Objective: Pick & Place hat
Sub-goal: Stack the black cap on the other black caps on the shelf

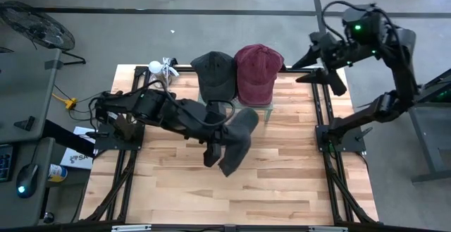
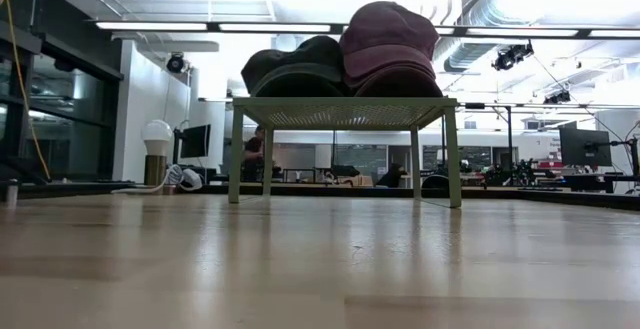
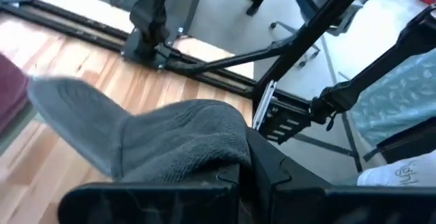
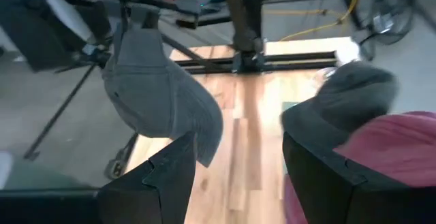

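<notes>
Grey cap (image 1: 236, 144) hangs clamped in the left gripper (image 1: 215, 147) above the wooden table (image 1: 282, 182) — near the green rack (image 2: 345, 111) holding a dark cap (image 1: 213, 73) and maroon cap (image 1: 258, 71). Right gripper (image 4: 235, 166) gapes empty at the table's far corner — the low view misses both arms.

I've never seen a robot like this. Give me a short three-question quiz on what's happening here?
1. True or false: the left gripper holds a grey hat above the table.
2. How many hats sit on the small green stand?
3. Which arm waits off the table's far right corner?

Key: 1. True. 2. Two, a dark hat and a maroon hat. 3. The right arm, gripper open.
</notes>
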Tool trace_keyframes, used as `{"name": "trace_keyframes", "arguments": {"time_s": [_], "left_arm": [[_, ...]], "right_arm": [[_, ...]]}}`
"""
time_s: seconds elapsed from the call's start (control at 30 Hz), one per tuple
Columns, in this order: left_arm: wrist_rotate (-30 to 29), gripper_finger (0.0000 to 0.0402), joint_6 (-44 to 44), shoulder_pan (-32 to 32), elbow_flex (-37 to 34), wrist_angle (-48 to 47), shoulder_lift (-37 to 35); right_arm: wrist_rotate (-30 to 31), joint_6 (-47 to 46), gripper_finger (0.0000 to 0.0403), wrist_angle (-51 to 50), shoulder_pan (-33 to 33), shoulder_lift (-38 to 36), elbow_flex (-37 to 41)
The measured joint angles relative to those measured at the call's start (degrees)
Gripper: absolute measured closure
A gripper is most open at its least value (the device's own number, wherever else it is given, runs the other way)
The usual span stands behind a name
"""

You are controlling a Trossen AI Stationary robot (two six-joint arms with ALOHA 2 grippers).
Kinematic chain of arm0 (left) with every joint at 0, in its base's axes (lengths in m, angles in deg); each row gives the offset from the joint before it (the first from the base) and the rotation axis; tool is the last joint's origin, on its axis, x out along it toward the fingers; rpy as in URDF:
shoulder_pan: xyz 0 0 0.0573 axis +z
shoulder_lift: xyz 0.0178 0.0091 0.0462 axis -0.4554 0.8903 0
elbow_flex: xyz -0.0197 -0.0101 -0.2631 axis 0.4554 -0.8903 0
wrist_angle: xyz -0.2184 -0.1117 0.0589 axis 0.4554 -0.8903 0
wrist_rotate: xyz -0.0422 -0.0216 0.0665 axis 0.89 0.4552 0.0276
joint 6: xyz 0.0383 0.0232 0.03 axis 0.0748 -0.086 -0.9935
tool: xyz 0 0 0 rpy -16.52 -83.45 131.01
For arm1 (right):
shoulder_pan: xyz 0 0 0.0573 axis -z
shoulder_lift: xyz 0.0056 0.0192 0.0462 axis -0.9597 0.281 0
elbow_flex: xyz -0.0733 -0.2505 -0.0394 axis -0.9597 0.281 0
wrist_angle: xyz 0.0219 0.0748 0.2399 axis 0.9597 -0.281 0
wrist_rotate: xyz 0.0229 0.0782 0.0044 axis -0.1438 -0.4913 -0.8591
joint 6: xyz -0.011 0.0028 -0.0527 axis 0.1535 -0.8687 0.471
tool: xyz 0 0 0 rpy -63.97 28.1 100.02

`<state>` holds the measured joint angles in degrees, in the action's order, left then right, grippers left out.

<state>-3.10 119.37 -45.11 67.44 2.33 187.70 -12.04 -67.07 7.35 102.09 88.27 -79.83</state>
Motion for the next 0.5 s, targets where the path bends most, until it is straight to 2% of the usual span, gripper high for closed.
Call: {"name": "trace_keyframes", "arguments": {"time_s": [0.33, 0.43, 0.5], "left_arm": [[0.29, 0.0401, -7.93, -0.09, 0.0, 8.58, -1.22], [1.97, 0.0401, -8.28, -0.11, 0.0, 8.17, -1.27], [5.16, 0.0401, -8.65, -0.09, 0.0, 7.04, -1.27]], "right_arm": [[-0.47, 1.29, 0.0192, -0.18, -7.17, 6.25, 0.02], [-1.02, 5.23, 0.0192, -0.18, -8.52, 7.75, 0.02], [-3.92, 9.01, 0.0192, -0.03, -9.47, 8.52, 0.02]]}}
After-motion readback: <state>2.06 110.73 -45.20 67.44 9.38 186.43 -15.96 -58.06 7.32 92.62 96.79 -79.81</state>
